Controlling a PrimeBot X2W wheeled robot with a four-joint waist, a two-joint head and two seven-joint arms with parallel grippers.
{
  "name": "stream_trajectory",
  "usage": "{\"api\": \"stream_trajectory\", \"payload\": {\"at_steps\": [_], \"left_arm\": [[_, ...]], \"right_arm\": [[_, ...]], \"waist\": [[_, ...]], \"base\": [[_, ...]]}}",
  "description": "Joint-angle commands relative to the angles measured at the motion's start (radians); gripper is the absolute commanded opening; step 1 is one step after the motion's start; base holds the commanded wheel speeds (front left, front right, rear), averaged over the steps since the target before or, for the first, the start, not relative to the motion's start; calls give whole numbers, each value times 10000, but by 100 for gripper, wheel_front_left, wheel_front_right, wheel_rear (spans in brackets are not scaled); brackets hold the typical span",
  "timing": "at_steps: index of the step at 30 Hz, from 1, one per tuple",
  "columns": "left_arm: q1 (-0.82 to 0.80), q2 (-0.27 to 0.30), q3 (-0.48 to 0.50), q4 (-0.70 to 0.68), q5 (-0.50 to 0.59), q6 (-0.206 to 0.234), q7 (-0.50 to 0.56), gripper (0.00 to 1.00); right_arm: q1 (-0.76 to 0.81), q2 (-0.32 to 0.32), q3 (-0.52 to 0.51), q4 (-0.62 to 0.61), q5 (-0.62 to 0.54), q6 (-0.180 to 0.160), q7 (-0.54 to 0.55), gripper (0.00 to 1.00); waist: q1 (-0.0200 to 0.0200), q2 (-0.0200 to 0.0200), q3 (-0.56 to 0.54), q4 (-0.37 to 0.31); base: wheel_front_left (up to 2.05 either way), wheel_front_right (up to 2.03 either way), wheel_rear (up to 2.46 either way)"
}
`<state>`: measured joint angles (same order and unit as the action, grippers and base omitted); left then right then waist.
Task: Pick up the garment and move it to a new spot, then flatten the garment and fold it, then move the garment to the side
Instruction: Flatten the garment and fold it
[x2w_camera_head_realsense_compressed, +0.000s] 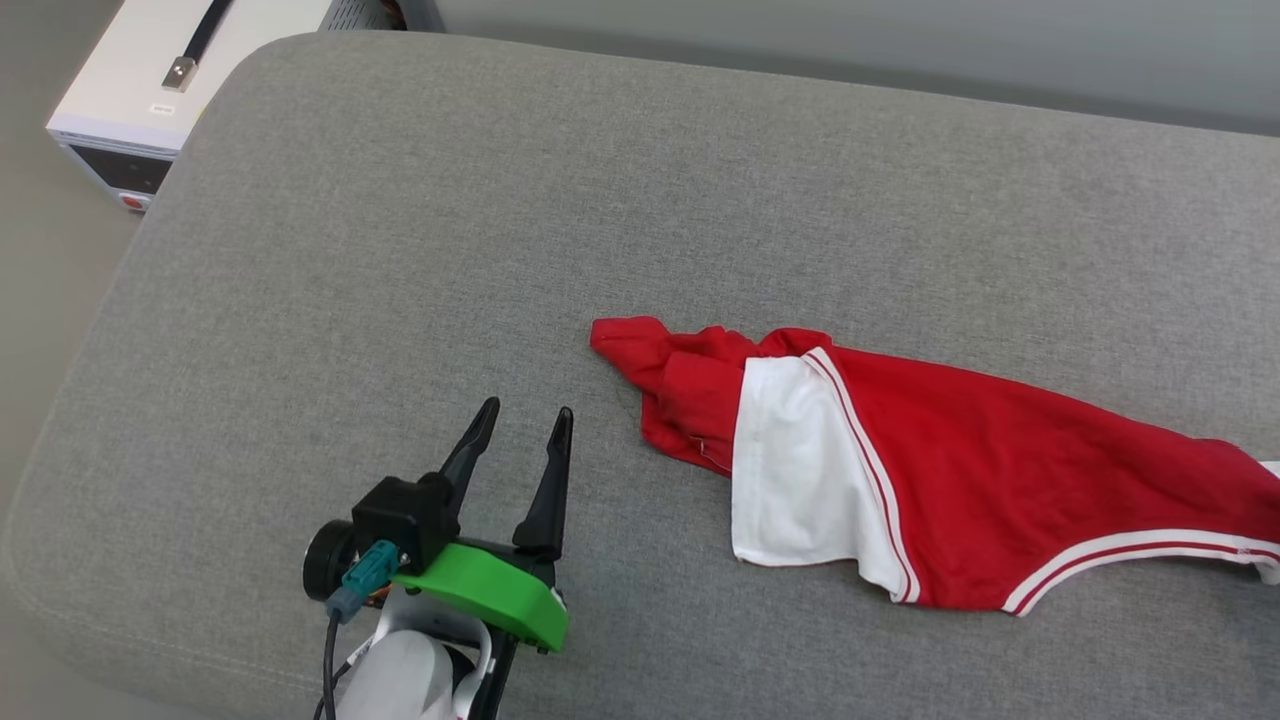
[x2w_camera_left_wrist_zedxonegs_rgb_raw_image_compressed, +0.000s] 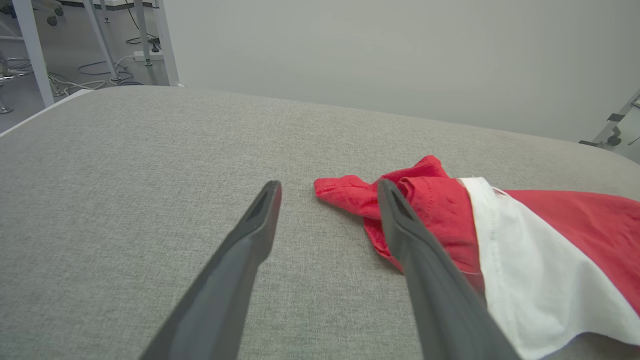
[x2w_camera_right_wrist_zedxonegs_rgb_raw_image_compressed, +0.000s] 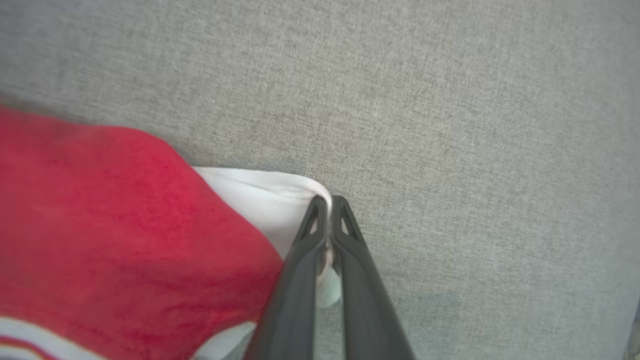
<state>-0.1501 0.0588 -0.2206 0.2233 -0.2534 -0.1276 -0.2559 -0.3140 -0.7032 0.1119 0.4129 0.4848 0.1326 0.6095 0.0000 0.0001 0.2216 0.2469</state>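
**Status: right claw has the jersey, left is free, early in the job**

Head view: the garment (x2w_camera_head_realsense_compressed: 950, 470) lies crumpled on the grey cushion (x2w_camera_head_realsense_compressed: 400, 250), right of centre and running to the right edge. One white sleeve is flopped over the red, and no print is showing. My left gripper (x2w_camera_head_realsense_compressed: 528, 408) sits near the bunched red end but apart from it, fingers spread, nothing between them. A white box (x2w_camera_head_realsense_compressed: 130, 90) stands off the cushion's far left corner.

Left wrist view: fingers are splayed over bare cushion. The red end lies just past the right-hand finger, which overlaps the cloth in view — I can't confirm contact.

Right wrist view: my right gripper (x2w_camera_right_wrist_zedxonegs_rgb_raw_image_compressed: 329, 200) is clamped tight on a white edge of the fabric, with the red body beside it and cushion underneath.

My read: one end is gripped, so the pick-up is under way. The cloth isn't flat — flattening, folding and the move aside are all left.
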Motion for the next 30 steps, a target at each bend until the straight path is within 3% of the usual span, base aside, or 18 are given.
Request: {"api": "stream_trajectory", "payload": {"at_steps": [1, 2, 12, 17, 23, 30], "left_arm": [[-265, -58, 2, 6, 39, -31, -59, 100], [-274, -59, 21, 7, 40, -31, -59, 100], [-247, -55, 106, 75, 82, -31, -59, 100], [-179, -53, 116, -52, 43, -31, -59, 100], [52, -58, 4, -235, -14, -31, -59, 100], [469, -66, -161, -298, -142, -31, -59, 100]], "right_arm": [[-118, 82, 21, 156, -128, -19, -249, 90], [-141, 178, 0, 258, -152, -19, -451, 100], [-266, 732, -53, 23, -542, -19, -3258, 100], [-60, 1247, -306, -900, -490, -19, -4843, 100], [974, 2211, -770, -2297, -927, -19, -6888, 100], [2538, 3769, -1513, -3431, -1567, -19, -8113, 100]], "waist": [[0, -1, 56, 1], [0, -1, 65, -20], [0, -1, -440, -503], [0, -1, -793, -819], [0, -1, -1135, -1187], [0, -1, -1368, -1459]], "base": [[0, 0, 0], [0, 0, 0], [0, 0, 0], [0, 0, 0], [0, 0, 0], [0, 0, 0]]}}
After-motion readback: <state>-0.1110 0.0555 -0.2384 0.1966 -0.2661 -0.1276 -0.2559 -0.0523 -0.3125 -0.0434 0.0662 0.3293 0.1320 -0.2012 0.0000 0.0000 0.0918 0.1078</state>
